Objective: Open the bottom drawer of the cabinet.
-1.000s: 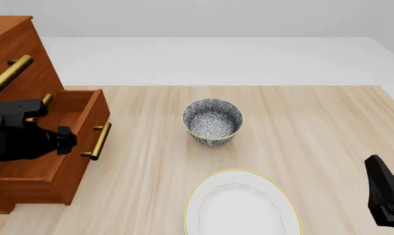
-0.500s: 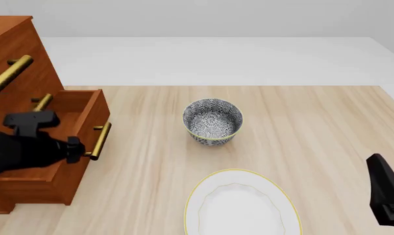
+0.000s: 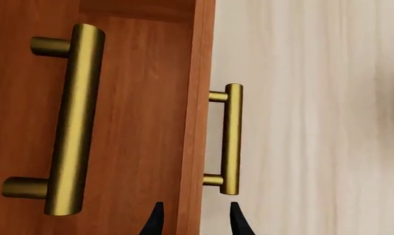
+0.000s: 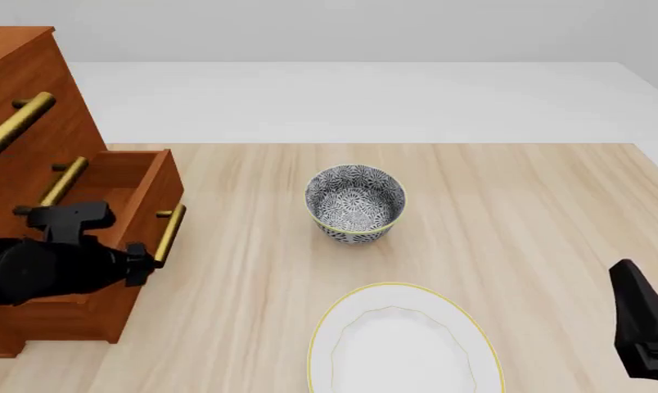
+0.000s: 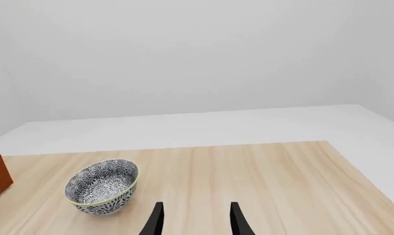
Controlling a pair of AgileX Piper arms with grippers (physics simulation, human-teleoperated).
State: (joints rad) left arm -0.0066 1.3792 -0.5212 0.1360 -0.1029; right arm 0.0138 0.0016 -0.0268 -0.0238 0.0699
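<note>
My left claw (image 4: 143, 254): fingers spread, empty, just below the brass handle (image 4: 171, 232) | bottom drawer (image 4: 132, 205): pulled out of the cabinet (image 4: 29, 90), left edge of frame | my right claw (image 5: 193, 220): spread, empty, lower right | patterned bowl (image 4: 355, 204) mid-bench (image 4: 525, 205), white plate (image 4: 400, 344) nearer.

There was one cabinet (image 4: 29, 98) with three brass handles (image 4: 168, 235) showing (one per drawer), one patterned bowl (image 4: 355, 204), one white plate (image 4: 403, 342), one table (image 4: 525, 205), and two arms (image 4: 45, 266).
</note>
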